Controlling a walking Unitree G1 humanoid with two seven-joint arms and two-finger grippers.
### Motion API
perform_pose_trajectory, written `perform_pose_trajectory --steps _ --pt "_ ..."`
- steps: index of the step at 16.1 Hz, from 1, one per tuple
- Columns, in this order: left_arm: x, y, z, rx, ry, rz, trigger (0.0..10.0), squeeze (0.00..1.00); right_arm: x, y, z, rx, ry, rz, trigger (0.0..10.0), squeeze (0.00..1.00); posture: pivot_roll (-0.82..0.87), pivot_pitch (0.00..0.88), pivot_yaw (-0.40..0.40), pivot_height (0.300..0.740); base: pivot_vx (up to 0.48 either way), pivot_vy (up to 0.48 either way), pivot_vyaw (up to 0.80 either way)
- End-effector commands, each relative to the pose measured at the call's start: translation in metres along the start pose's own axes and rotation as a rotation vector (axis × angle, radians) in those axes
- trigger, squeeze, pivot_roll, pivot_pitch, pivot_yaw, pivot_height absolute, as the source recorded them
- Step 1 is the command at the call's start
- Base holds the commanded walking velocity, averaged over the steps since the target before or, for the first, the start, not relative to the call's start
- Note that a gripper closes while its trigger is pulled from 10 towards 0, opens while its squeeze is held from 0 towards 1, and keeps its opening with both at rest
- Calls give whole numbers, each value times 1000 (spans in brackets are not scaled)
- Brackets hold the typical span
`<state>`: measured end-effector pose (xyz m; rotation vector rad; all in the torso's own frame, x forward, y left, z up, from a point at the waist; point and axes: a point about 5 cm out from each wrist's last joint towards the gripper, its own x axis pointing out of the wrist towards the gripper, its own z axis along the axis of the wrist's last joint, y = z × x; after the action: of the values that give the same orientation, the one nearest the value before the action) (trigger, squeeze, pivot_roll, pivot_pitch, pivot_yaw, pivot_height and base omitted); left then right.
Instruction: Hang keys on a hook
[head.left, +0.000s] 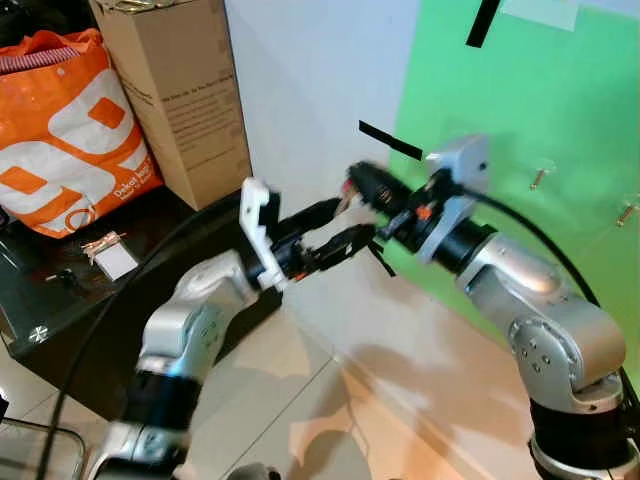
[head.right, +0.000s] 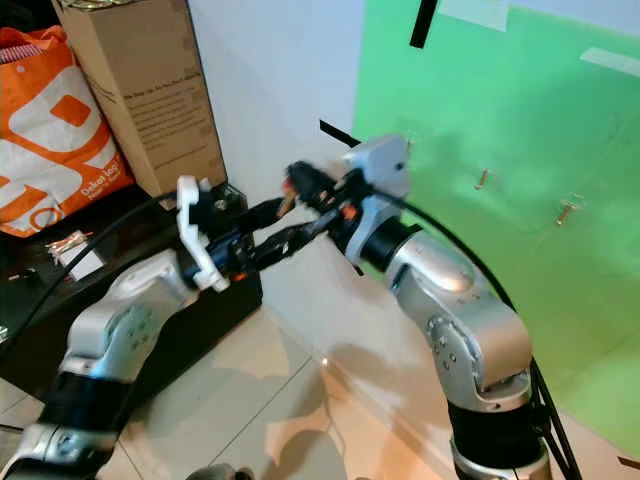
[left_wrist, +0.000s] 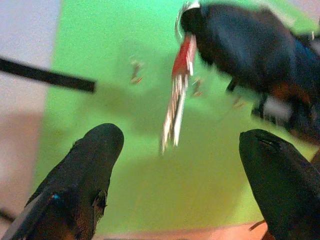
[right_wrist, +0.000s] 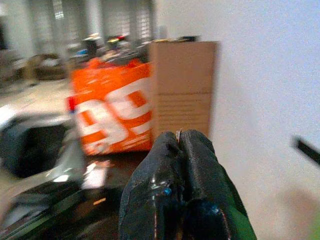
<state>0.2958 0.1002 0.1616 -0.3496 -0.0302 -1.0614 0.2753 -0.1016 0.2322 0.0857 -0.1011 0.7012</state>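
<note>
Fingers (head.left: 345, 240) of the left gripper (head.left: 335, 225) stand spread and empty in mid-air before the white wall, while the right gripper (head.left: 362, 186), its fingers (right_wrist: 187, 165) pressed tightly together, pinches the keys (left_wrist: 176, 107) by their ring just above and beyond them. On the far left, an orange bag (head.left: 62, 125) and a cardboard box (head.left: 175, 90) sit on the dark table (head.left: 60, 315), where a small tag and other bits lie near the edge, well apart from the action. At centre, the two arms meet tip to tip, a pose that looks like a handover or a steadying of the bunch. Seen from the left wrist, the keys with their red fob dangle freely between and beyond the two spread fingertips, touching neither. To the right, small hooks (head.left: 540, 177) stud the green panel (head.left: 560, 90), well apart from the keys. The bunch appears held high and clear of the wall so it can be carried right toward a hook; hanging is not yet done.
</note>
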Motion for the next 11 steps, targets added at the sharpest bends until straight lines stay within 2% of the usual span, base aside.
perform_pose_trajectory --steps 1,2,3,5,6,7,11 --pt "-11 1 6 50 4 52 10000 90 2 -10 1 5 -2 -91 10000 0 -80 0 50 740 0 0 0" --pt "-18 1 7 63 7 78 10000 63 3 -15 0 20 -3 -132 10000 0 -65 0 47 740 0 0 0" --pt "-32 1 9 105 26 128 10000 39 3 -25 -3 56 -9 -212 10000 0 -46 0 32 740 0 0 0" --pt "-43 1 8 169 94 181 10000 0 4 -35 -6 99 -18 -290 10000 0 -31 0 21 740 0 0 0" --pt "-53 0 8 353 181 258 10000 0 7 -50 -11 175 -30 -386 10000 0 -8 0 4 740 0 0 0" --pt "-53 -3 11 439 187 293 10000 0 8 -56 -13 208 -32 -431 10000 0 -5 0 0 740 0 0 0" --pt "-50 -12 17 500 153 329 10000 0 5 -69 -15 273 -45 -517 10000 0 -10 0 -3 740 0 0 0"
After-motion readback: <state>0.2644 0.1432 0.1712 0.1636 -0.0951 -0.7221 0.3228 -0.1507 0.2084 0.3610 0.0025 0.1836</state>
